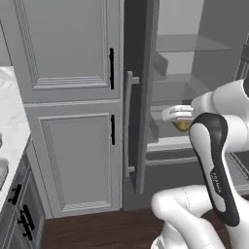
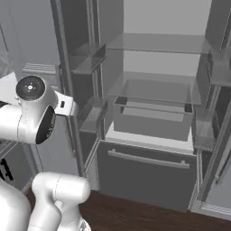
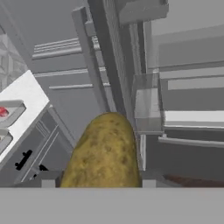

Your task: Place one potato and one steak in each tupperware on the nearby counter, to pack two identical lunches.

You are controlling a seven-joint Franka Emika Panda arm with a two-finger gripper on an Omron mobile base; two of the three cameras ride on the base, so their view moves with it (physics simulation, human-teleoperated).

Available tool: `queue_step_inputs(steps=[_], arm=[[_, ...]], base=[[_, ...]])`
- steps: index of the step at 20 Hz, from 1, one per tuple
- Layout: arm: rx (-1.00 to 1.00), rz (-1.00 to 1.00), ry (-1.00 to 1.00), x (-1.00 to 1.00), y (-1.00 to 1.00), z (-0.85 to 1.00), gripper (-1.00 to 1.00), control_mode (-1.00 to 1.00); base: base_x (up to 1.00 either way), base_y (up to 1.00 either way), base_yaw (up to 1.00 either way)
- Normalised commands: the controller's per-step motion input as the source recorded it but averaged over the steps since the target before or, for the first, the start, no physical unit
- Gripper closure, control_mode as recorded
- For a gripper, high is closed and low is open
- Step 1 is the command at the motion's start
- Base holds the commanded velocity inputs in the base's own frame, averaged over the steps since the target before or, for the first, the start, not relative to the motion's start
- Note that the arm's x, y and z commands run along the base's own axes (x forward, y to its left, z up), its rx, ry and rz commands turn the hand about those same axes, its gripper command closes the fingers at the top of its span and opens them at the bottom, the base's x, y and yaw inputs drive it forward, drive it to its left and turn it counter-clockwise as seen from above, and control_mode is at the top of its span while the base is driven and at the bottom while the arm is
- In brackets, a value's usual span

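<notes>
My white arm with dark joints rises from the base, bends at the elbow and reaches forward at about mid height toward the open grey refrigerator (image 2: 153,117), whose glass shelves and closed drawer stand ahead of me. In the left base view my wrist ends just past the edge of the open fridge door (image 1: 138,121), and there my claw (image 1: 181,121) is closed on the slim olive-yellow potato (image 1: 182,125), of which a small golden patch shows under the white hand. Along my hand the potato (image 3: 103,153) stands up large and rough-skinned between my two light-grey fingertips (image 3: 47,179), which press it from either side, so the jaws are narrow and gripping it. It hangs in the air in front of the fridge, touching nothing else. Off to my left lies the white marbled stone bench (image 3: 22,103) over grey panelled cabinets with black handles. On it sits a shallow light-grey tupperware tray (image 3: 12,111) with a bright red piece of steak (image 3: 3,112) inside; a second tray's corner (image 3: 3,141) peeks just below it.
</notes>
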Motion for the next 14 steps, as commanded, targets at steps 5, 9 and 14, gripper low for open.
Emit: queue_step_inputs(steps=[5,9,14], arm=[[0.00,0.00,0.00,0.00,0.00,0.00,1.00,1.00],[0.00,0.00,0.00,0.00,0.00,0.00,1.00,1.00],[0.00,0.00,0.00,0.00,0.00,0.00,1.00,1.00]], base=[[0.39,1.00,0.27],[0.91,0.94,0.25],[1.00,0.62,0.28]])
